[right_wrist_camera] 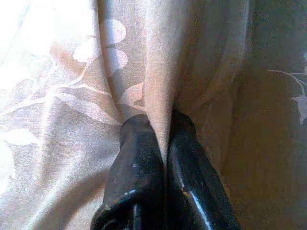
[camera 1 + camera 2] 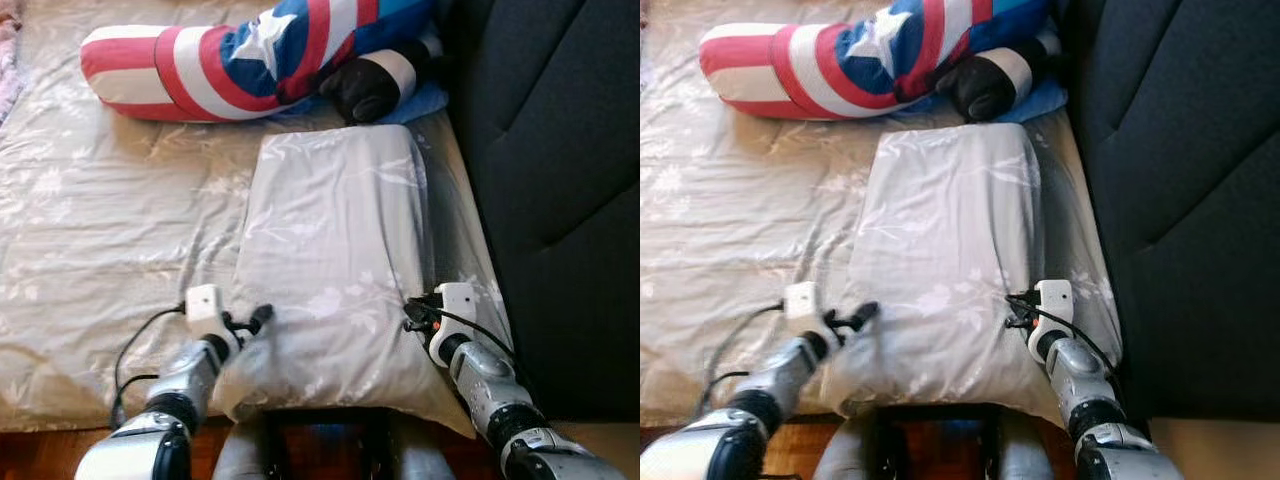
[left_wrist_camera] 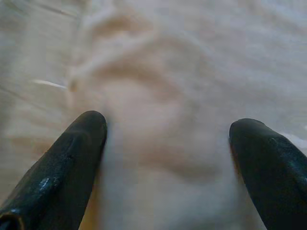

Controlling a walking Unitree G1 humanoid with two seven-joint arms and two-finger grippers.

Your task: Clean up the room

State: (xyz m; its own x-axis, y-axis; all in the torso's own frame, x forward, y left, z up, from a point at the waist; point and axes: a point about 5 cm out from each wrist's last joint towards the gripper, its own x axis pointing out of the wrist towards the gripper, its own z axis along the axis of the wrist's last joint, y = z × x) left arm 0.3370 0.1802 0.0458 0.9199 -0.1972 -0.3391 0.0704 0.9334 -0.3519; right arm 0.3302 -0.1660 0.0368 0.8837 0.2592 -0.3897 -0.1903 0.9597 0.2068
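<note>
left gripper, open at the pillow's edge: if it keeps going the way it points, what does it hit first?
Most likely the grey pillow. The left gripper is open, and the wrist view shows pale fabric directly ahead between its fingers. From the head view it angles toward the pillow's near left side. Depth is unclear; it may already be touching.

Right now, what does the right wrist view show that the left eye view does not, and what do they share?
Right wrist view alone: the right gripper pinching a fold of the grey pillow, fingers shut on the cloth.

Left eye view alone: the left gripper at the pillow's other edge, the red, white and blue cushion, the dark headboard.

Both: the leaf-printed pillow lying on the bed sheet.
</note>
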